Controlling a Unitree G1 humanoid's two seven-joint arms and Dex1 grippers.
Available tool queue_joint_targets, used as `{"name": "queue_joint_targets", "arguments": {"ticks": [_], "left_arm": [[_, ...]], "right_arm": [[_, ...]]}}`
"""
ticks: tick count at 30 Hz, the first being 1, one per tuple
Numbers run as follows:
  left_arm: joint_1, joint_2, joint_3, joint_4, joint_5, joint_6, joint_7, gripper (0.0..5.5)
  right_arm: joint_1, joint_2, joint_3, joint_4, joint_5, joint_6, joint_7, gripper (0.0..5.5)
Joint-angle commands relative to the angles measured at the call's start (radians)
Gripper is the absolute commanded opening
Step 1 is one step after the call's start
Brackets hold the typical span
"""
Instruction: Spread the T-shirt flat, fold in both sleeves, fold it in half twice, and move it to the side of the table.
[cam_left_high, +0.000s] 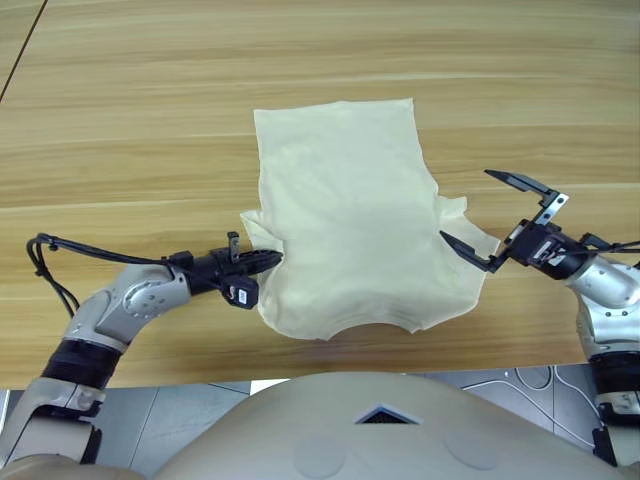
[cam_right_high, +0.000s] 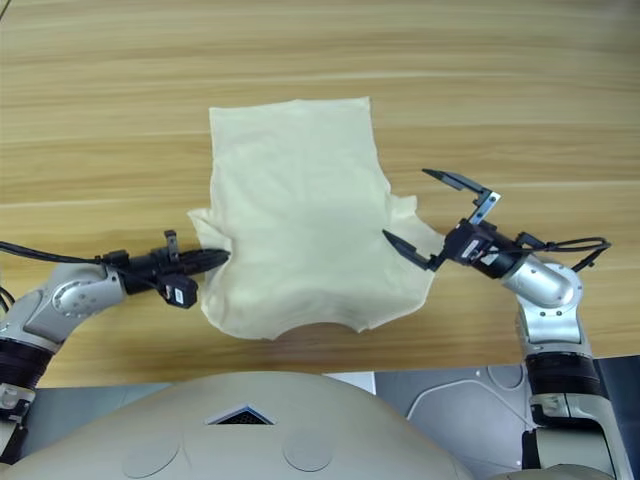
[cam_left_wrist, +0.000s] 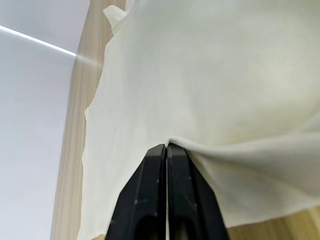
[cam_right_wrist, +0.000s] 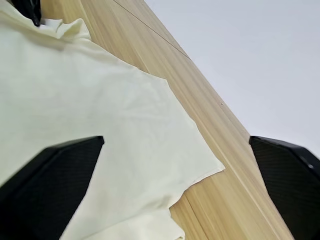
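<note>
Pale wood counter (cam_left_high: 150, 120) runs wide under everything; the cream T-shirt (cam_left_high: 350, 220) lies on it toward my near edge, body mostly flat, hem (cam_left_high: 335, 108) away from me and neckline (cam_left_high: 352, 320) toward me. I judge the spreading done and the sleeves the step in hand.

The left sleeve (cam_left_high: 256, 226) is rumpled against the shirt's side; the right sleeve (cam_left_high: 458, 215) sticks out to the side, a little wrinkled.

My left jaws are closed tight on a pinch of cloth on the left sleeve itself, and a ridge of fabric runs off from their tip. My right jaws gape wide beside the right sleeve, gripping nothing; the lower finger sits about at the sleeve's edge (touching or just above, I cannot tell).

To do this well, I think the left should lift only slightly and carry its pinch inward over the chest, so the body beneath does not drag; whether it holds one layer or two is hidden, so go slowly. The right should close on the sleeve's outer edge before any lift, then lay it in to match, keeping both fold lines parallel to the sides.
</note>
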Motion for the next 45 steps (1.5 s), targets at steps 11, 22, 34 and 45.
{"name": "queue_joint_targets", "arguments": {"ticks": [11, 22, 34, 45], "left_arm": [[-0.029, -0.042, -0.047, -0.032, -0.026, -0.009, 0.000, 0.02], [-0.072, -0.107, -0.074, -0.004, -0.018, 0.014, 0.006, 0.02], [-0.095, -0.114, -0.075, 0.012, -0.061, 0.045, -0.007, 0.24], [-0.094, -0.118, -0.077, -0.008, -0.126, 0.057, -0.032, 1.74]], "right_arm": [[-0.015, 0.003, 0.000, -0.005, -0.008, 0.003, 0.011, 5.40], [-0.009, 0.002, 0.001, -0.014, -0.003, 0.006, 0.014, 5.40], [0.003, 0.001, 0.006, -0.026, 0.001, 0.018, 0.022, 5.40], [0.004, -0.015, -0.048, -0.071, -0.070, 0.052, -0.041, 5.40]]}}
